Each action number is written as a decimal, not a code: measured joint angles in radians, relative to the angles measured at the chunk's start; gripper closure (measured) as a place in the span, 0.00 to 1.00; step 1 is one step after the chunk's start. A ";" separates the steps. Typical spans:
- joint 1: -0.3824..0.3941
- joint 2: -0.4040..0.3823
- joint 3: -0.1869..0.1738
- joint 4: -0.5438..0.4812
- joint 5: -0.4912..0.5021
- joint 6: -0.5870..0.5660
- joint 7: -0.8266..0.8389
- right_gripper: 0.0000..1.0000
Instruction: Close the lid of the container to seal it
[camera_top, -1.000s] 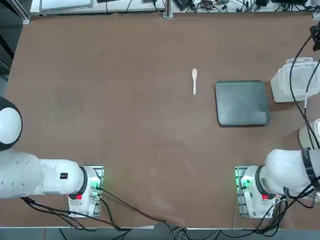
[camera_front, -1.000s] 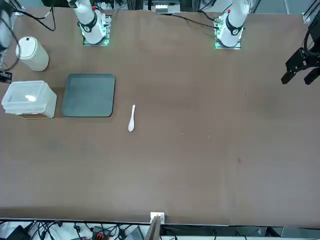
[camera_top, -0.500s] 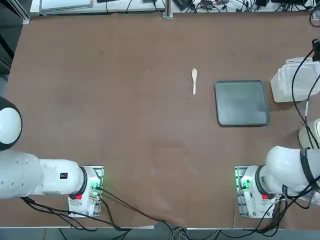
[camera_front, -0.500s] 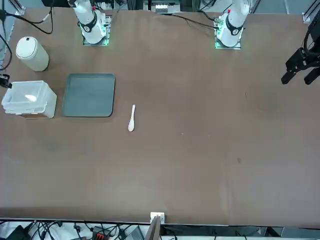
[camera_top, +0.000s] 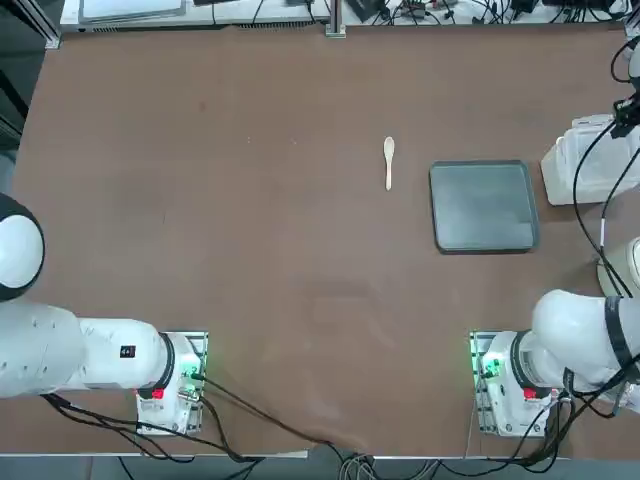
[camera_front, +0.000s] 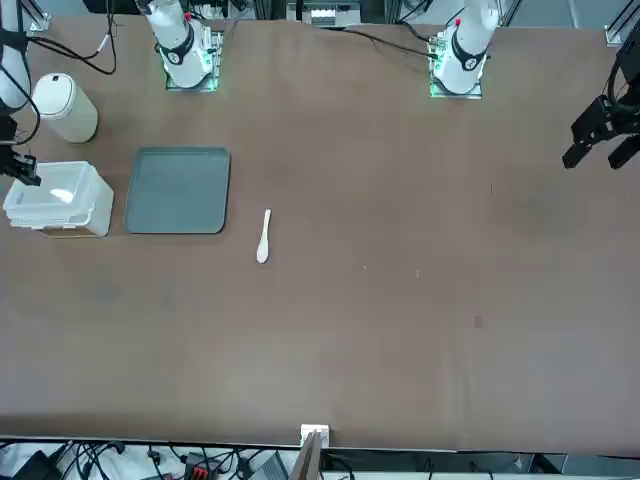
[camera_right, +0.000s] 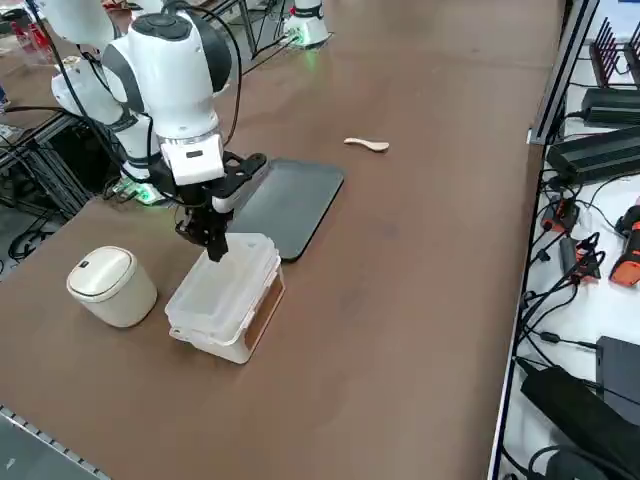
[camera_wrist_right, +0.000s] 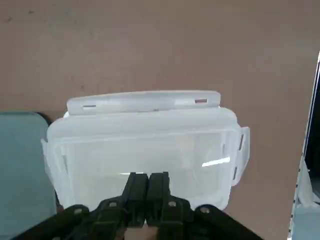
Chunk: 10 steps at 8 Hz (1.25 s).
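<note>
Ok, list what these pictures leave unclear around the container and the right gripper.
- Whether the lid is latched all round: in the wrist view the right gripper covers its near edge.
- Whether the shut fingertips touch the lid: no view settles it.
- The container in the top view: a cable crosses it and the picture's edge cuts it off.
- What the container holds: its walls are cloudy in the side view.
</note>
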 joint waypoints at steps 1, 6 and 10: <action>0.000 0.002 0.000 -0.007 0.014 0.025 -0.011 0.98; 0.000 0.071 0.001 -0.020 0.101 0.103 -0.071 0.98; 0.000 0.109 0.001 -0.020 0.103 0.150 -0.072 0.98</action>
